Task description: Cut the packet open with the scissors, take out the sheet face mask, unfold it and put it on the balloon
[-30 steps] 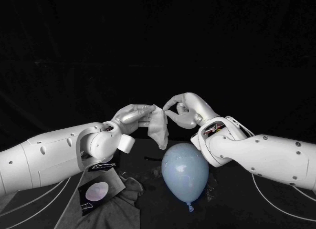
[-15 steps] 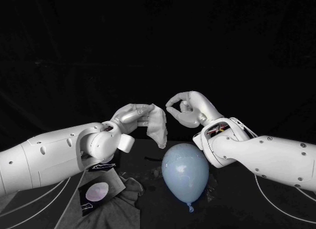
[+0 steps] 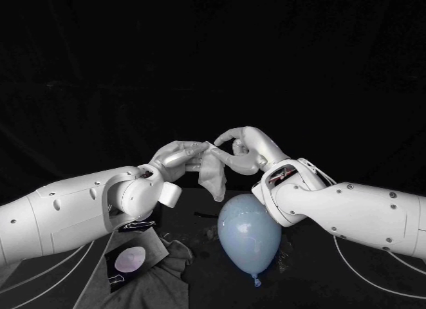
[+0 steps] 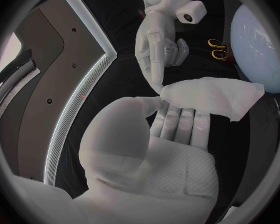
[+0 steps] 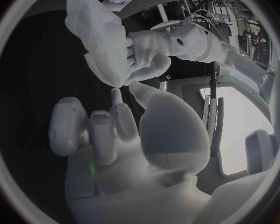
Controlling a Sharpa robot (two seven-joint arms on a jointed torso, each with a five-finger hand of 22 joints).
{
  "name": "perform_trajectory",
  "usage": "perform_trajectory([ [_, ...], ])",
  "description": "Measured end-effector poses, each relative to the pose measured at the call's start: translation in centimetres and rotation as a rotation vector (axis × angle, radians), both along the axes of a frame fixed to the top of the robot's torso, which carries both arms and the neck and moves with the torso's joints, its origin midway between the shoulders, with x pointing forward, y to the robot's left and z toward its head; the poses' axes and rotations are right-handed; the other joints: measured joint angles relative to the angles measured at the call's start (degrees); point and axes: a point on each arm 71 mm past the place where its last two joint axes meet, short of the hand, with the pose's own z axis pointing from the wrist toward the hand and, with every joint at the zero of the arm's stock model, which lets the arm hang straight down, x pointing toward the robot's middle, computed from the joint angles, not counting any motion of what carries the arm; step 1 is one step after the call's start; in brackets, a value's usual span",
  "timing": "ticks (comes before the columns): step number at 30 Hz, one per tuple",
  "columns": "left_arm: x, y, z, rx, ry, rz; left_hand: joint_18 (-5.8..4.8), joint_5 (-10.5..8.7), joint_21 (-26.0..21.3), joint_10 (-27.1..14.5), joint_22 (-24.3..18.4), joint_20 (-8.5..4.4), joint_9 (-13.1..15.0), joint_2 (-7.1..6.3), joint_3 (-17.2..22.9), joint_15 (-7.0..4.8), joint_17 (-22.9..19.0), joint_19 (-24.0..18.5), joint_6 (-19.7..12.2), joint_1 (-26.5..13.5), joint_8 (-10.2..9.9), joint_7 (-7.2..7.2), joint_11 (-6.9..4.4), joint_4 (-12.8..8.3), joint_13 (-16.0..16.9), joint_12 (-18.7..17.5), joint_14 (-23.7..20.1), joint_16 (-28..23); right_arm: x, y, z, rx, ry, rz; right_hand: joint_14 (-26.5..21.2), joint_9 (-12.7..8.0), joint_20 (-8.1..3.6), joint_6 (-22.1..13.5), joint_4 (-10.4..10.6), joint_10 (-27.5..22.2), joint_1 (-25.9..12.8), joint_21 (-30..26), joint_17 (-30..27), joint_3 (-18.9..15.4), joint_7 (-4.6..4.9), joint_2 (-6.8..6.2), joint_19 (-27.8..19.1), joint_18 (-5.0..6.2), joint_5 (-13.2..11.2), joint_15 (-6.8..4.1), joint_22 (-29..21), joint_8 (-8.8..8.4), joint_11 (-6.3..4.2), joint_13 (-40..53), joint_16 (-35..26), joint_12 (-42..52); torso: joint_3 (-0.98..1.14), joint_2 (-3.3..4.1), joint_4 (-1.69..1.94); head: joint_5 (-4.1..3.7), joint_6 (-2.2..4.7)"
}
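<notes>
Left hand (image 3: 181, 158) raised, gripping, right hand (image 3: 242, 149) pointing at it

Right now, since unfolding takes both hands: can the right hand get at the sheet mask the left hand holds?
Probably yes. The right hand reaches the top of the folded sheet mask hanging from the left hand, with nothing between them; the balloon lies below, out of the way.
</notes>
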Motion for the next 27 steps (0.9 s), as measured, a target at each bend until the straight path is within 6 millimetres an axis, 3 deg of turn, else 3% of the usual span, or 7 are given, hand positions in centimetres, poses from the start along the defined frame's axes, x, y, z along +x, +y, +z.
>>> perform_trajectory([
  [5,-0.03,0.02,-0.1,0.005,0.001,-0.001,-0.02,0.0,0.0,0.0,0.0,0.0,0.0,0.0,0.0,0.0,0.0,0.0,0.0,0.0,0.0,0.0,0.0,0.0,0.0,0.0,0.0,0.0,0.2,0.22,-0.1,-0.02,0.003,-0.006,0.0,-0.1,0.0,0.9,-0.2,0.0,1.3,0.0,0.0,-0.2,-0.31,0.17,0.0,0.0,0.0,0.0,0.0,-0.24,0.0,0.0,-0.1,0.0,0.01,0.0,-0.02,0.06,-0.08],
  [10,-0.13,-0.13,-0.11,0.008,0.0,-0.007,-0.03,0.0,0.0,0.0,0.0,0.0,0.1,0.0,0.0,0.0,0.0,0.0,0.0,0.0,0.0,0.0,0.0,0.0,0.0,0.0,0.0,0.0,0.4,0.26,-0.21,-0.034,0.006,-0.018,0.0,-0.2,0.0,2.5,-0.2,0.0,2.9,0.0,0.0,-0.2,-0.72,1.21,0.0,0.0,0.0,0.0,0.0,-0.45,-0.03,0.0,0.1,0.0,0.01,-0.01,-0.07,0.1,-0.17],
  [14,-0.18,-0.21,-0.1,0.009,-0.002,-0.01,-0.04,0.0,0.0,0.0,0.0,0.0,0.1,-0.06,0.0,0.0,0.0,0.0,0.0,-0.1,0.0,0.0,0.0,0.0,0.0,0.0,0.0,0.0,0.45,0.26,-0.32,-0.041,0.01,-0.024,0.0,-0.1,0.2,4.2,-0.2,0.7,4.4,0.8,0.0,-0.1,-1.47,2.68,0.2,0.0,0.0,-0.04,0.0,0.06,-0.66,0.0,0.1,0.4,0.02,-0.02,-0.08,0.12,-0.22],
  [18,-0.19,-0.2,-0.13,0.012,-0.002,-0.011,-0.05,0.0,0.0,0.0,0.0,0.0,0.1,-0.06,0.0,0.0,0.0,0.0,0.0,-0.1,-0.1,0.0,0.0,0.0,0.0,0.0,0.0,0.0,0.43,0.29,-0.3,-0.043,0.008,-0.024,-0.1,0.0,-0.43,5.6,-1.3,1.5,6.1,1.9,0.0,1.0,-2.27,3.94,0.8,0.0,-0.3,-0.97,0.0,0.71,-1.44,0.0,0.1,1.3,0.03,-0.03,-0.08,0.14,-0.23],
  [23,-0.19,-0.19,-0.16,0.014,-0.002,-0.011,-0.06,0.0,0.0,0.0,0.0,0.0,-0.1,-0.06,0.0,0.0,0.0,0.0,0.0,-0.1,-0.2,0.0,0.0,0.0,0.0,0.0,0.0,0.0,0.35,0.34,-0.27,-0.042,0.002,-0.023,0.0,0.0,-1.22,6.0,-1.7,2.6,7.9,3.5,0.0,1.4,-2.23,5.36,1.6,-0.02,-0.6,-1.73,0.0,0.83,-2.37,0.0,0.0,2.8,0.03,-0.03,-0.08,0.1,-0.24],
  [27,-0.19,-0.19,-0.15,0.014,-0.003,-0.011,-0.07,0.0,0.0,0.0,0.0,0.0,0.0,-0.06,0.0,0.0,0.0,0.0,0.0,-0.1,0.0,0.0,0.0,0.0,0.0,0.0,0.0,0.0,0.28,0.3,-0.3,-0.039,-0.002,-0.023,0.0,0.0,-1.36,6.1,-1.6,3.0,7.9,3.8,0.0,1.6,-2.14,5.36,1.8,-0.03,-0.3,-1.89,0.0,0.83,-2.78,0.0,0.0,3.2,0.03,-0.03,-0.08,0.08,-0.24],
])
